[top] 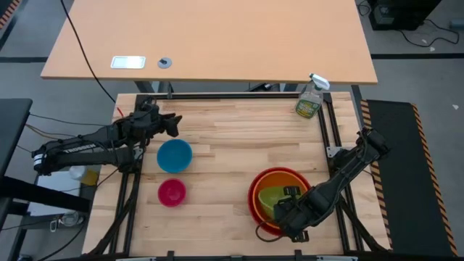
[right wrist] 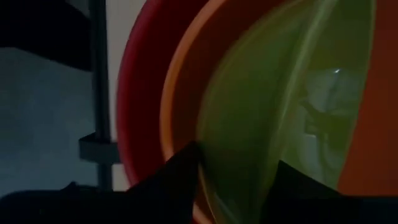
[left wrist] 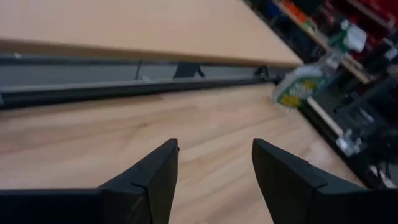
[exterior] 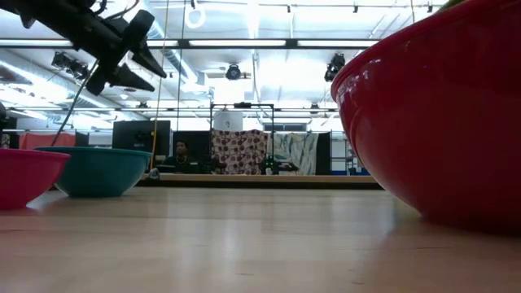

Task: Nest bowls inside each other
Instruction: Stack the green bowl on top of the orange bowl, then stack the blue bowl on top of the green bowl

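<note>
1. Nearest the front edge of the desk (top: pixel 239 163), the right pincer (top: pixel 288 205) sits at the rim of the lime green bowl (top: pixel 274 201). In the right wrist view its two dark fingers straddle that bowl's wall, one inside and one outside. They are opening to let go of the wall.
2. The lime green bowl lies tilted inside the orange bowl (top: pixel 281 180), which sits in the red bowl (top: pixel 255 205). I judge the step in hand to be releasing the green bowl into the stack.
3. To do it well, the fingers should part fully before the arm rises, and the lift should go straight up off the rim. A sideways pull could drag the green bowl back out or shift the whole stack toward the desk's edge.
4. The green bowl should settle flat. If it stays cocked against the orange wall, the next bowl will not seat.
5. Farther in, on the left side, the magenta bowl (top: pixel 172 192) and the blue bowl (top: pixel 174 155) stand apart on the desk, not yet nested. Blue should go next, then magenta.
6. Beyond the blue bowl, the left pincer (top: pixel 172 125) hovers above the desk with its fingers apart and holding nothing.
7. The spray bottle (top: pixel 310 98) stands at the far right corner, well clear.
</note>
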`<state>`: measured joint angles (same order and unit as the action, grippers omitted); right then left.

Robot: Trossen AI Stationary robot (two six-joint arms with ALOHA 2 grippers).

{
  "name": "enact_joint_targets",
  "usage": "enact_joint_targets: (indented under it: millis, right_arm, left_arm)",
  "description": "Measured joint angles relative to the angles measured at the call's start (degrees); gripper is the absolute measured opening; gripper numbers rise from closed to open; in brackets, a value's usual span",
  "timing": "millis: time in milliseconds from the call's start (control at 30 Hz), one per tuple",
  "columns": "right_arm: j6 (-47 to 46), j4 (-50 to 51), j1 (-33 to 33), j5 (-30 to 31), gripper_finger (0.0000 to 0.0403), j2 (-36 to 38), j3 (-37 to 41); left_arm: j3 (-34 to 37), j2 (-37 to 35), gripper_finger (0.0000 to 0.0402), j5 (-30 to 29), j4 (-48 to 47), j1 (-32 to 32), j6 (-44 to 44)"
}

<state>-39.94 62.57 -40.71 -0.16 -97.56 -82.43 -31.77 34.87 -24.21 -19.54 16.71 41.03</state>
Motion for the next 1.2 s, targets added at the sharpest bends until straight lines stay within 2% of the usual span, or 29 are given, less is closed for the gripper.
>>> enact_joint_targets:
  millis: [167, 333, 500, 633, 700, 767, 967, 1200]
  right_arm:
    - [0.5, 0.5, 0.0, -3.6, 0.0167, 1.1, 0.0]
    - [2.4, 1.6, -0.5, -0.1, 0.0167, 3.4, 0.0]
    - [2.4, 1.9, -0.5, 0.9, 0.0166, 5.2, 0.0]
    - [3.2, 1.5, -0.9, 6.1, 0.0165, 5.5, 0.2]
    - [4.0, 1.2, -0.9, 6.5, 0.0165, 5.1, 1.2]
    - [4.1, -0.3, -1.0, 6.0, 0.0165, 5.0, 3.2]
    - [3.9, -1.9, -0.7, -0.7, 0.0165, 4.9, 9.0]
    - [4.8, 0.4, 0.9, -3.5, 0.0165, 6.0, 9.2]
  left_arm:
    - [0.0, 0.0, 0.0217, 3.3, 0.5, -0.1, -4.2]
    - [-2.2, 0.0, 0.0217, 3.6, 1.0, -0.1, -7.4]
    - [-4.1, 0.0, 0.0217, 3.6, 0.9, -0.1, -9.6]
    - [-4.5, 0.0, 0.0217, 3.5, 0.9, -0.1, -12.0]
    - [-4.5, 0.0, 0.0217, 3.5, 0.9, -0.1, -12.8]
    - [-4.5, 0.0, 0.0217, 3.5, 0.9, -0.1, -13.6]
    - [-4.5, 0.8, 0.0217, 3.5, 1.0, -0.1, -13.7]
    - [-4.5, 1.6, 0.0217, 3.5, 2.4, 0.0, -13.4]
